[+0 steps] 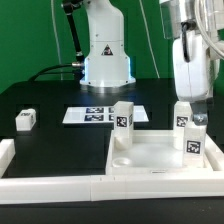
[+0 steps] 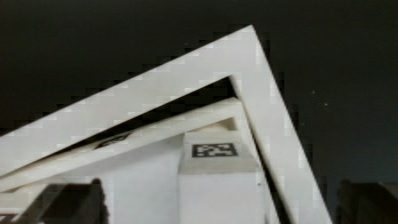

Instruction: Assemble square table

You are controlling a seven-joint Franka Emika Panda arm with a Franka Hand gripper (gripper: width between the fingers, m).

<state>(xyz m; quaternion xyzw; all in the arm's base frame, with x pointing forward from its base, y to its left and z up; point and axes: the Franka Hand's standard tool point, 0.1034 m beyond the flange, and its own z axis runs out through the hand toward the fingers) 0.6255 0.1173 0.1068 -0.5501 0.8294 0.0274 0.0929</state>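
Note:
The square table's white slab (image 1: 160,160) lies rim-up at the front on the exterior view's right. One leg block (image 1: 123,117) stands upright at its far corner on that view's left. Two more tagged leg blocks (image 1: 183,116) (image 1: 193,143) stand at the slab's side on that view's right, right under my gripper (image 1: 190,108). A fourth leg block (image 1: 25,120) lies loose on the black table at that view's left. In the wrist view my gripper (image 2: 214,205) is open; its dark fingers (image 2: 68,203) stand wide on either side of a tagged leg (image 2: 215,152) by the slab's corner (image 2: 240,60), gripping nothing.
The marker board (image 1: 92,115) lies flat in the table's middle, before the robot base (image 1: 105,60). White border rails run along the front (image 1: 60,185) and along the side at the exterior view's left (image 1: 6,152).

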